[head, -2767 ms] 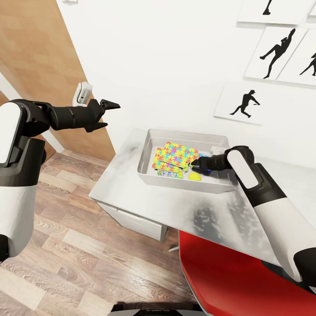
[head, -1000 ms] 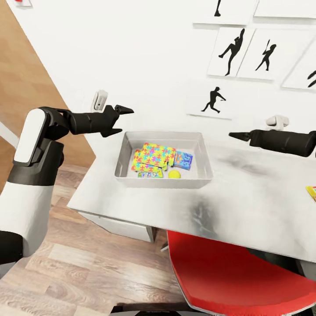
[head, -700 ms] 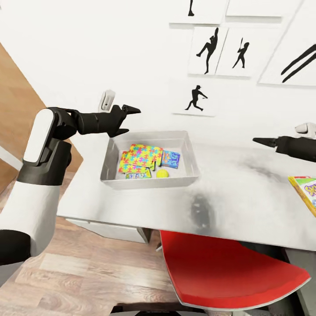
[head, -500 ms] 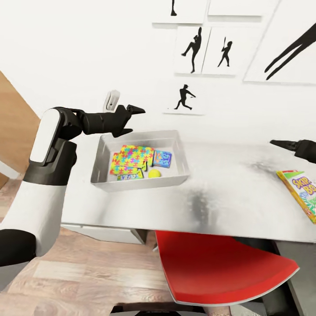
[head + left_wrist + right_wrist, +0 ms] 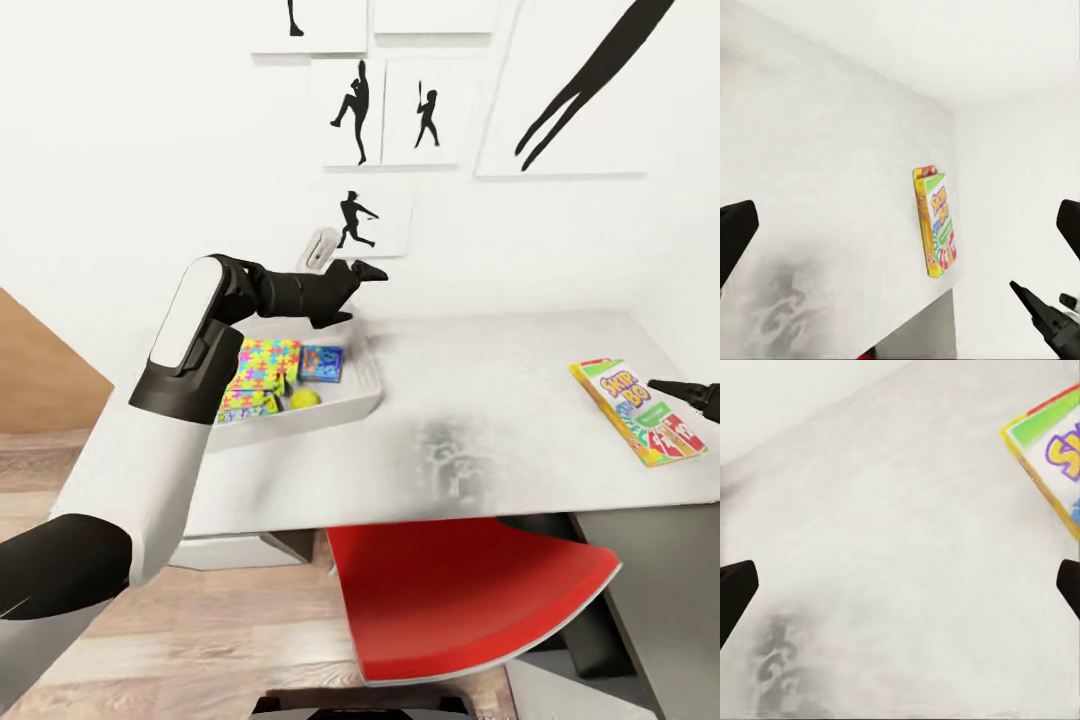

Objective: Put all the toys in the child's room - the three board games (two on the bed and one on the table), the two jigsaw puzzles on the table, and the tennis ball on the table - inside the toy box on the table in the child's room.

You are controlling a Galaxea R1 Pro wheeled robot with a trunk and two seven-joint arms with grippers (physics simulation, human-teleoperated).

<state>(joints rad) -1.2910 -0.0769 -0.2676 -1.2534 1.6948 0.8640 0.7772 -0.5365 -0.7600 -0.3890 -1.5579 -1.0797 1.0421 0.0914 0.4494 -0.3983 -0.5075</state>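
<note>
One board game [image 5: 635, 410] lies flat on the table [image 5: 470, 440], near its right edge and close to the front right corner; its long side runs roughly along that edge. A wide bare stretch of tabletop separates it from the toy box [image 5: 355, 385], which sits at the table's left end, near the back wall. Inside the box: a jigsaw puzzle [image 5: 262, 362] with a bright patterned lid, a second patterned box [image 5: 245, 403] in front of it, a small blue box [image 5: 322, 362], and the tennis ball [image 5: 305, 398] against the front wall. A red chair [image 5: 460, 590] is tucked under the table's front edge, its seat below the middle span.

Left gripper [image 5: 352, 290] hangs above the box's back right corner, fingers spread apart, empty, touching nothing. In the left wrist view the board game [image 5: 936, 222] lies beyond the open fingertips at the table's far edge.

Right gripper [image 5: 690, 392] is at the right border of the head view, just beside the board game's right side, apart from it. In the right wrist view the fingers [image 5: 735, 592] stand wide apart, nothing between them; a corner of the game [image 5: 1054, 454] shows ahead.
</note>
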